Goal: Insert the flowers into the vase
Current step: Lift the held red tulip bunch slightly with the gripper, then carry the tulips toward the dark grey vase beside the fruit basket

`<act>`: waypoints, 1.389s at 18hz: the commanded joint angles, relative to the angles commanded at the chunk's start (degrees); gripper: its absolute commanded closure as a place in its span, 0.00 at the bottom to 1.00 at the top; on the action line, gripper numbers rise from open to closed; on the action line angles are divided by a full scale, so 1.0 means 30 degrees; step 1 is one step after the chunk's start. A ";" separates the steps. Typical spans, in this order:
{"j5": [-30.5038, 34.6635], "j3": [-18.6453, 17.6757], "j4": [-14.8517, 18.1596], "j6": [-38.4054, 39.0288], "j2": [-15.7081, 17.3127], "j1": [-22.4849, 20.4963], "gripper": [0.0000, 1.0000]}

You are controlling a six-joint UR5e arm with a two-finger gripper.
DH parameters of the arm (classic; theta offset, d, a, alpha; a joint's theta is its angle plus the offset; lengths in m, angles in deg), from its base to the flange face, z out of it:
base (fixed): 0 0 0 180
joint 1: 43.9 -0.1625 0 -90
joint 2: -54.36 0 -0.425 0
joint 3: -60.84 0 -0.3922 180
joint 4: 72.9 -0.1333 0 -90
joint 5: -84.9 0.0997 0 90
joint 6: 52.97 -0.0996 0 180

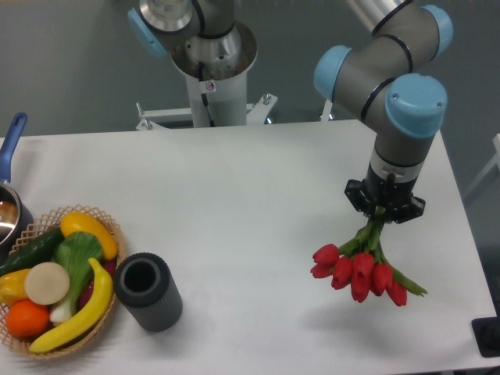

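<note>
The flowers [358, 271], a bunch of red tulips with green stems, hang buds-down above the right side of the table. My gripper [383, 212] is shut on their stems, directly above the buds; its fingers are mostly hidden by the black wrist ring. A shadow lies on the table beneath the bunch. The vase [148, 291], a short dark grey ribbed cylinder with an open mouth, stands upright near the table's front left, far to the left of the gripper and touching the basket's edge.
A woven wicker basket [103, 221] of toy fruit and vegetables sits at the front left corner, beside the vase. A pot with a blue handle [12, 141] is at the left edge. The robot's base column [211, 78] rises behind the table.
</note>
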 joint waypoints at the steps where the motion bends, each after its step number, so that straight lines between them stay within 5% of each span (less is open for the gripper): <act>1: 0.0000 0.0000 0.0000 0.0029 0.0000 0.0000 1.00; 10: -0.2219 0.0204 -0.0322 0.0496 0.0292 0.0146 1.00; 17: -0.9157 0.0293 -0.2605 0.2281 0.1200 0.0526 1.00; 25: -1.6839 0.0059 -0.2869 0.2988 0.1435 0.0762 0.98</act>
